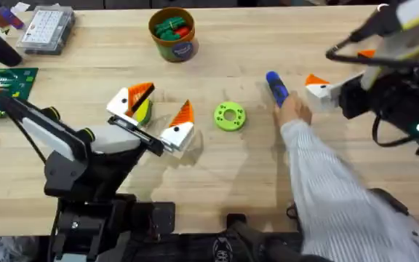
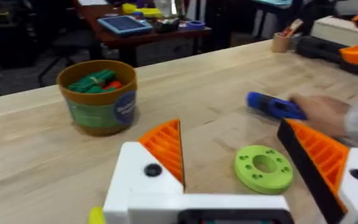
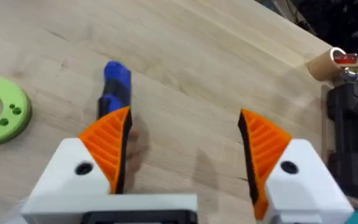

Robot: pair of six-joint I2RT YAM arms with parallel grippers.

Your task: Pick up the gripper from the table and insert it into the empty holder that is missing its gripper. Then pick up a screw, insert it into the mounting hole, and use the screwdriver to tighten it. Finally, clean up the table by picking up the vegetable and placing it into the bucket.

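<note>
Beside the lime-green disc [image 1: 229,116], on the tabletop [image 1: 217,167]: screwdriver [image 1: 276,85] under a person's hand [image 1: 294,111]; left pincer [image 1: 159,120] fingers apart, nothing between them; bucket [image 1: 172,32] well beyond. Past the screwdriver: right pincer [image 3: 182,146] spread, holding nothing.

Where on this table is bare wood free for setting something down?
Free: the wide strip between the bucket and the right gripper, and the near edge below the green disc. Crowded: around the left gripper and where a person's hand touches the screwdriver.
</note>
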